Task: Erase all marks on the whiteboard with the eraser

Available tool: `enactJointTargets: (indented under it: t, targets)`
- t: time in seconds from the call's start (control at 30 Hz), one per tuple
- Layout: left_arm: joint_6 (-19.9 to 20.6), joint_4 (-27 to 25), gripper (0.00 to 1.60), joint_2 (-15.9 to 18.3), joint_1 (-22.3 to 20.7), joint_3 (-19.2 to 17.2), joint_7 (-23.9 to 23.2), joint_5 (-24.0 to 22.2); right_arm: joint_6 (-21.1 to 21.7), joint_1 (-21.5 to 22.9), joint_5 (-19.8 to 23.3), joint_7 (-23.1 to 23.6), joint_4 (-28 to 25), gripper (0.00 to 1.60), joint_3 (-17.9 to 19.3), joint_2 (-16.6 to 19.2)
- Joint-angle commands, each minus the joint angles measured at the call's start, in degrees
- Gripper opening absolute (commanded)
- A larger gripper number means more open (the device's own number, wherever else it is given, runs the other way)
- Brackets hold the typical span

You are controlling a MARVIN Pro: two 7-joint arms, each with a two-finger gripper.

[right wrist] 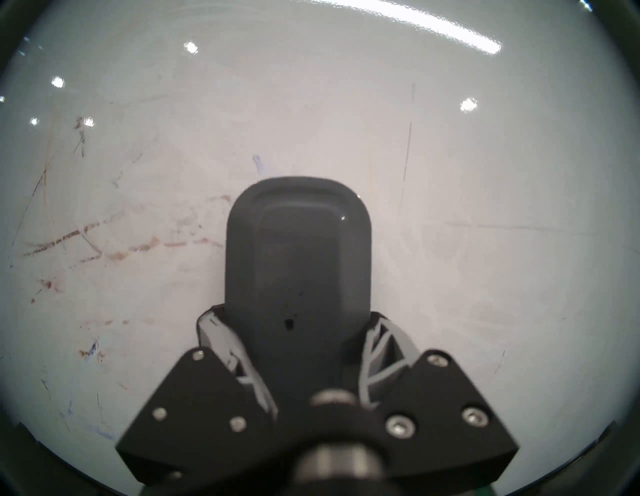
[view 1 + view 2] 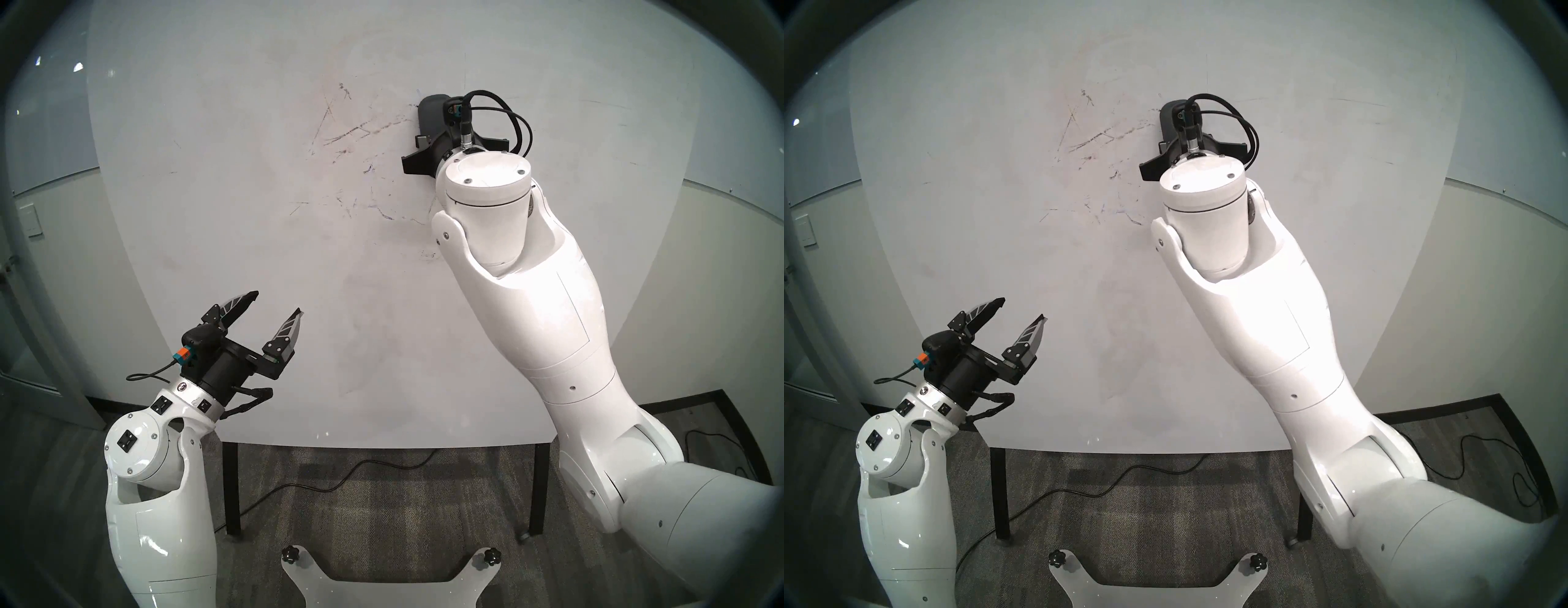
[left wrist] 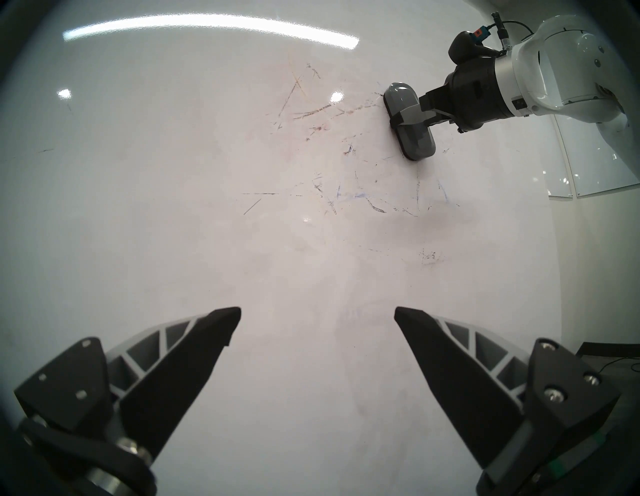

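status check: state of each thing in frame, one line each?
whiteboard: upright, smeared with faint residue.
marks: partly wiped, broken dark, reddish and blue streaks remain.
eraser: clamped in the right gripper, pad against the board.
right gripper: shut on the eraser.
left gripper: open, empty, off the board.

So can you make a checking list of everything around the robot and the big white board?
Surface: whiteboard glossy, smeared with faint residue.
Job's things: marks, dark and reddish streaks with bits of blue, remain left of and below the eraser, which is against the board.
Clutter: nothing seen.
Grippers: right gripper shut on the eraser; left gripper open, empty, away from the board.
Cables: black cable on the carpet under the board; looped cable at the right wrist.
Surroundings: grey carpet, pale walls, black board legs.
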Motion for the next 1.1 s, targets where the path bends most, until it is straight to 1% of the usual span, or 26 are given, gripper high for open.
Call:
enactJointTargets:
  t: [0.0, 0.03, 0.07, 0.2, 0.3, 0.6, 0.7, 1.07]
  targets:
    - [-0.1, -1.1, 1.60, 0.0, -0.1, 0.1, 0.0, -0.3, -0.9, 6.4, -2.4, 1.2, 1.4, 0.00, 1.4, -2.3]
    - [-0.1, -1.1, 1.60, 0.0, -0.1, 0.1, 0.0, -0.3, -0.9, 6.6, -3.0, 1.5, 1.8, 0.00, 1.5, -2.8]
    - [-0.1, -1.1, 1.60, 0.0, -0.1, 0.1, 0.0, -0.3, -0.8, 7.7, -2.7, 1.5, 2.5, 0.00, 1.1, -2.6]
    - [-0.1, -1.1, 1.60, 0.0, -0.1, 0.1, 0.0, -0.3, -0.7, 7.8, -3.7, 2.2, 3.1, 0.00, 1.2, -3.4]
    - [-0.1, -1.2, 1.60, 0.0, 0.0, 0.1, 0.0, -0.3, -0.4, 8.2, -3.3, 2.0, 3.8, 0.00, 0.8, -3.0]
    - [-0.1, -1.3, 1.60, 0.0, 0.0, 0.1, 0.1, -0.3, 0.0, 4.2, -3.4, 1.5, 3.9, 0.00, 1.5, -2.3]
    - [-0.1, -1.3, 1.60, 0.0, 0.0, 0.1, 0.1, -0.3, 0.7, 2.7, -3.3, 1.3, 3.7, 0.00, 2.0, -2.0]
    - [-0.1, -1.2, 1.60, 0.0, 0.0, 0.1, 0.0, -0.3, 0.5, -1.2, -3.1, 0.5, 4.0, 0.00, 3.4, -1.1]
